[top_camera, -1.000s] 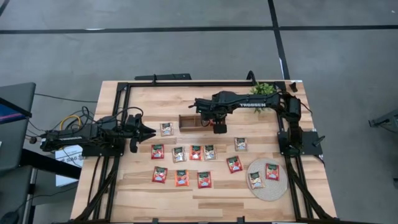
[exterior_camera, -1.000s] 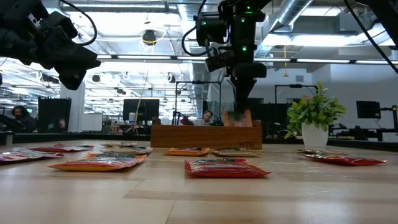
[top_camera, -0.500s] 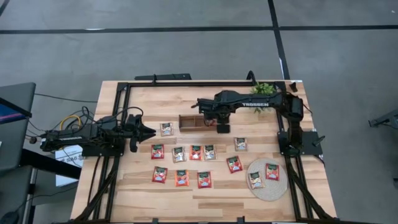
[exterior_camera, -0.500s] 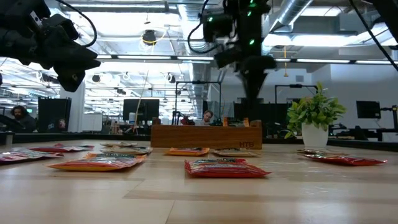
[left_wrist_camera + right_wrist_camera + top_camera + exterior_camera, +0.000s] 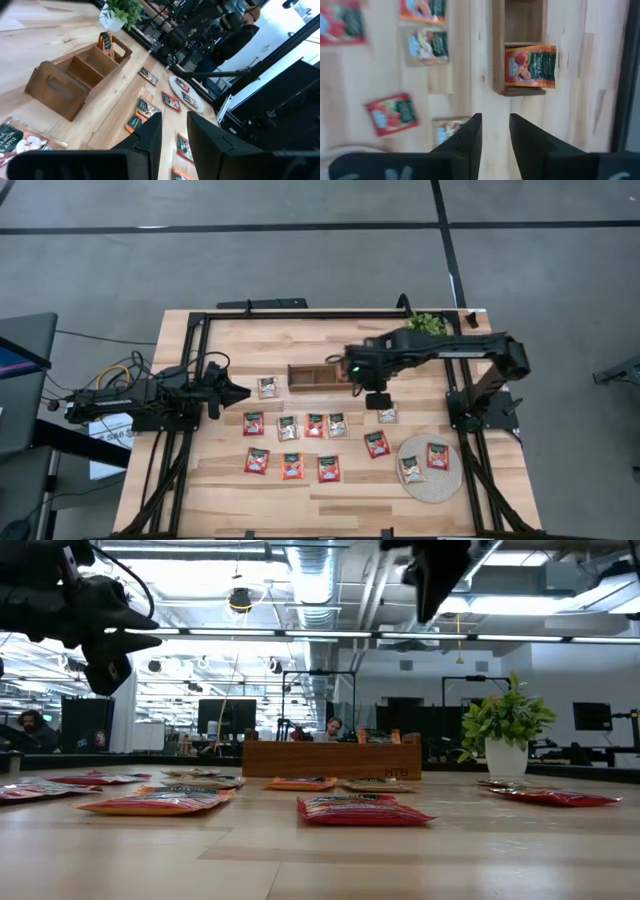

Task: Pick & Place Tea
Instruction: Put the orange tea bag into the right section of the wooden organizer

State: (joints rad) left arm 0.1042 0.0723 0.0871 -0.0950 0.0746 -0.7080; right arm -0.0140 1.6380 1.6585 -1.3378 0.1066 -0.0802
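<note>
Tea sachets (image 5: 289,428) lie scattered flat over the wooden surface (image 5: 240,480) in the high view: a row of mixed red and pale ones in the middle, three red ones nearer the front edge, one pale sachet apart near the left arm, and two on the round woven mat (image 5: 425,470) at the right. A wooden box (image 5: 318,376) with compartments stands behind the row. The right gripper (image 5: 378,398) hangs above the surface between the box and a pale sachet (image 5: 388,415) just beside it. The left gripper (image 5: 238,392) waits at the left side, pointing toward the lone sachet. A green plant (image 5: 428,324) stands at the back.

From the low view, sachets lie flat across the foreground, a red one (image 5: 362,809) nearest. The box (image 5: 330,758) stands behind them with sachet tops showing over its rim. The plant (image 5: 505,725) is to its right. One dark arm hangs at the upper left, another at the top right, both clear of the surface.

In the left wrist view, its jaws stand a little apart with nothing between them. An orange-red sachet (image 5: 105,44) stands upright in the box's end compartment.

In the right wrist view, its jaws are slightly apart and empty. A sachet (image 5: 530,66) stands in the box's end compartment, and others lie on the surface, a red one (image 5: 392,114) among them.
</note>
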